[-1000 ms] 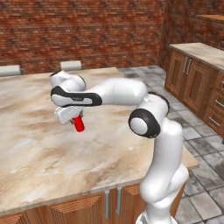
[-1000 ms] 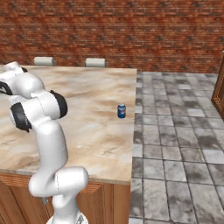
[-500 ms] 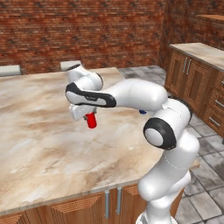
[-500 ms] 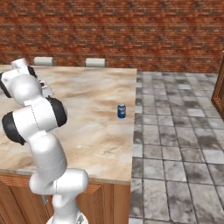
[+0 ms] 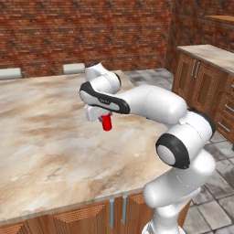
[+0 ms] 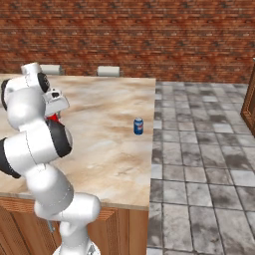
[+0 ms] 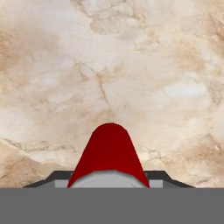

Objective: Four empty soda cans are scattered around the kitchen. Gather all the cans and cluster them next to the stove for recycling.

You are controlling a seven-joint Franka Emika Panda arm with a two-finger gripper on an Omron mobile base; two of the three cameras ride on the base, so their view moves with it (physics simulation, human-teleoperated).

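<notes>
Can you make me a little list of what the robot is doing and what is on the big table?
hand: shut on a red soda can, held above the counter
red soda can in hand view, marble below it
blue can: stands upright on the marble counter, near its right edge
floor: grey stone tiles
back wall: red brick
</notes>
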